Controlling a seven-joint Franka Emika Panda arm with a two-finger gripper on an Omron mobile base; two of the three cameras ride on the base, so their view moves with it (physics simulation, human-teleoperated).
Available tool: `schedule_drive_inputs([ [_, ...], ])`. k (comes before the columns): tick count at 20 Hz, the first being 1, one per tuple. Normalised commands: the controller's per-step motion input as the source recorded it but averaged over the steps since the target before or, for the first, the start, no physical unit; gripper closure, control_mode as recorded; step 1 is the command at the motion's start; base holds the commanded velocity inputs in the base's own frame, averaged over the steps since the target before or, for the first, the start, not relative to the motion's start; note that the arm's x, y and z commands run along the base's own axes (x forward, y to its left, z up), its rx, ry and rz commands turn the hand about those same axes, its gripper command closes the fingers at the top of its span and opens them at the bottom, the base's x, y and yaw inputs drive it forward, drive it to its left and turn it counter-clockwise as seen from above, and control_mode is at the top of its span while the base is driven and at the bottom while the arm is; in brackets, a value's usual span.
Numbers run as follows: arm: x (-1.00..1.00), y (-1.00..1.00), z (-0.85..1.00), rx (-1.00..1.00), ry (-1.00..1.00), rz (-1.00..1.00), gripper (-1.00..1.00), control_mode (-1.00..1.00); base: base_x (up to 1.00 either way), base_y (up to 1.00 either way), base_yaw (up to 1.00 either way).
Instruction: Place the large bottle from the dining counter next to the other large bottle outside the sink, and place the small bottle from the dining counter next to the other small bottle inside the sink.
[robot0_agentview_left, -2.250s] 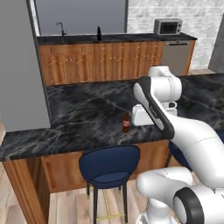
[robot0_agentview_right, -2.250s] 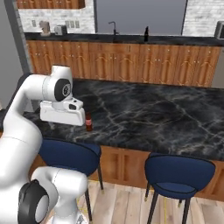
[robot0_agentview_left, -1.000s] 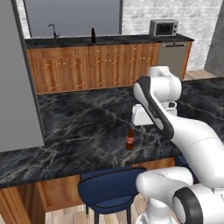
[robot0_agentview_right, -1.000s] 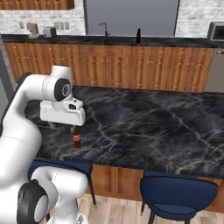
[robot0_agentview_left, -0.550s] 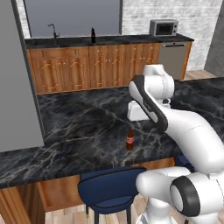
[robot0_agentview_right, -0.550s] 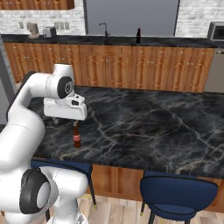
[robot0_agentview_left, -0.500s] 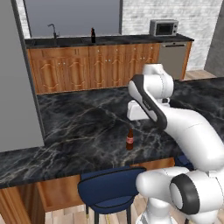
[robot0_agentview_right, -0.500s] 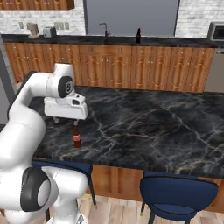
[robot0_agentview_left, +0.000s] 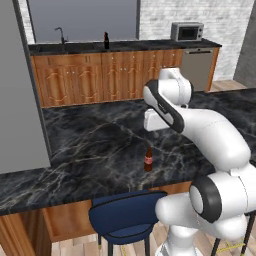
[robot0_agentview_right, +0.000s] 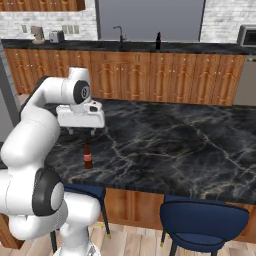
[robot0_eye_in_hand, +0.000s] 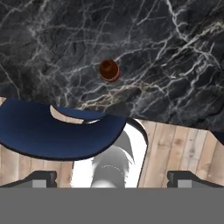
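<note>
The small bottle (robot0_agentview_left: 148, 160) (robot0_agentview_right: 88, 157), slim and brown with a red label, stands upright near the front edge of the dining counter (robot0_agentview_left: 95, 145) (robot0_agentview_right: 165, 140). In the hand view I look straight down on its round brown cap (robot0_eye_in_hand: 109, 70). My gripper (robot0_agentview_right: 80, 132) (robot0_agentview_left: 153, 131) (robot0_eye_in_hand: 113, 179) hangs open above the counter, a little behind and above the bottle, with nothing between its fingers. The other large bottle (robot0_agentview_left: 106, 40) (robot0_agentview_right: 158, 40) stands on the back counter right of the sink's tap (robot0_agentview_left: 61, 34) (robot0_agentview_right: 119, 33). The large bottle and the other small bottle are out of view.
Blue stools (robot0_agentview_left: 125, 217) (robot0_agentview_right: 205, 220) (robot0_eye_in_hand: 52, 131) stand under the dining counter's front edge. A microwave (robot0_agentview_left: 187, 31) (robot0_agentview_right: 247, 35) sits on the back counter at the right. A grey wall panel (robot0_agentview_left: 20, 90) rises at the left.
The base drove forward earlier and the whole picture shifted; for the last second it holds still. The hand has risen slightly above the small bottle. The jaws stay open.
</note>
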Motion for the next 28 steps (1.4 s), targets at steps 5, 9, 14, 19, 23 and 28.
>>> schedule_drive_inputs([
  [5, 0.02, 0.12, 0.0, 0.05, -0.15, 0.05, -1.0, -1.0, 0.0, 0.0, 0.0],
  [9, 0.0, 0.18, 0.0, 0.0, -0.2, 0.04, -1.0, -1.0, 0.0, 0.0, 0.0],
  [14, 0.0, 0.12, 0.0, 0.0, -0.02, 0.0, -1.0, -1.0, 0.0, 0.0, 0.0],
  [19, 0.04, 0.03, 0.0, 0.0, -0.02, -0.01, -1.0, -1.0, 0.0, 0.0, 0.0],
  [23, 0.35, 0.0, 0.0, 0.0, 0.04, -0.13, -1.0, -1.0, 0.0, 0.0, 0.0],
  [28, 0.4, 0.0, 0.0, 0.0, 0.04, -0.19, -1.0, -1.0, 0.0, 0.0, 0.0],
])
